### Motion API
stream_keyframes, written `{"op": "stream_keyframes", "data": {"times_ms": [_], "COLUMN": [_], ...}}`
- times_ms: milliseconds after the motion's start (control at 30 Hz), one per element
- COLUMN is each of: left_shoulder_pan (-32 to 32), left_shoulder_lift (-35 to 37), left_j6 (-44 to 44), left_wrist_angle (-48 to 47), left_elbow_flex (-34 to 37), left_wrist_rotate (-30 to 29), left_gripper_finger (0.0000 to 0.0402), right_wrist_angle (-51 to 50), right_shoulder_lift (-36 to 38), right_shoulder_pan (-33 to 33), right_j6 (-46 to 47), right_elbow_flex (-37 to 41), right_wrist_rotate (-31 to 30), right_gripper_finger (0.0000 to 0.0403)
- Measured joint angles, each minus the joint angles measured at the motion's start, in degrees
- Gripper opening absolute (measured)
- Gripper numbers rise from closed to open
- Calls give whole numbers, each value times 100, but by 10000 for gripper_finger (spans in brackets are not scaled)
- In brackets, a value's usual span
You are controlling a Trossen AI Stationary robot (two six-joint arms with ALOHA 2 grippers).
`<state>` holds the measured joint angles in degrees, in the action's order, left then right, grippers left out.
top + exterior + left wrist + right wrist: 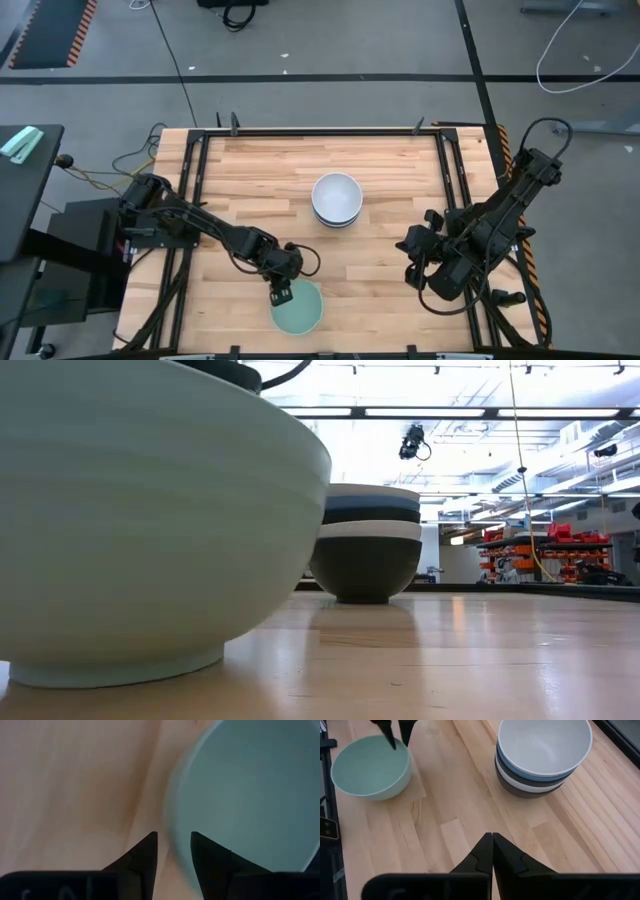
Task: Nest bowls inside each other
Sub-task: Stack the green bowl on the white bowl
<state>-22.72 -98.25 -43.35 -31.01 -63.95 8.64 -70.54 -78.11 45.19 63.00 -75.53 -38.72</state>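
The wooden table [250, 170] carries a stack of bowls [336, 200] near centre and a mint green bowl [299, 310] at six o'clock, well apart

Table [260, 170]: pale wood planks, visible grain, light sheen. Frame [195, 170] round table: black metal, matt. Mint bowl [298, 308]: smooth, satin, faint horizontal ridges on outer wall. Stacked bowls [540, 757]: smooth, satin; white, blue, dark. Left gripper [172, 852] and right gripper [492, 851] fingers: black, matt, plastic-looking.
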Motion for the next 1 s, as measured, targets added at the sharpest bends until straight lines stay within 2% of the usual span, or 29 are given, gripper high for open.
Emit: {"op": "stream_keyframes", "data": {"times_ms": [167,400,767,1000], "left_shoulder_pan": [7,72,248,376], "left_shoulder_lift": [-41,-45,-45,-45], "left_j6": [5,66,495,809], "left_wrist_angle": [-17,-112,-511,-537], "left_elbow_flex": [-9,-4,-4,-4], "left_wrist_rotate": [-53,-360,-619,-610], "left_gripper_finger": [119,93,15,24], "right_wrist_angle": [9,30,35,37], "right_shoulder_lift": [-23,-24,-21,-21], "right_shoulder_pan": [0,0,0,0], "right_j6": [-15,-15,-15,-15], "right_elbow_flex": [0,0,0,0], "right_wrist_rotate": [2,2,0,-1], "right_gripper_finger": [13,13,13,13]}}
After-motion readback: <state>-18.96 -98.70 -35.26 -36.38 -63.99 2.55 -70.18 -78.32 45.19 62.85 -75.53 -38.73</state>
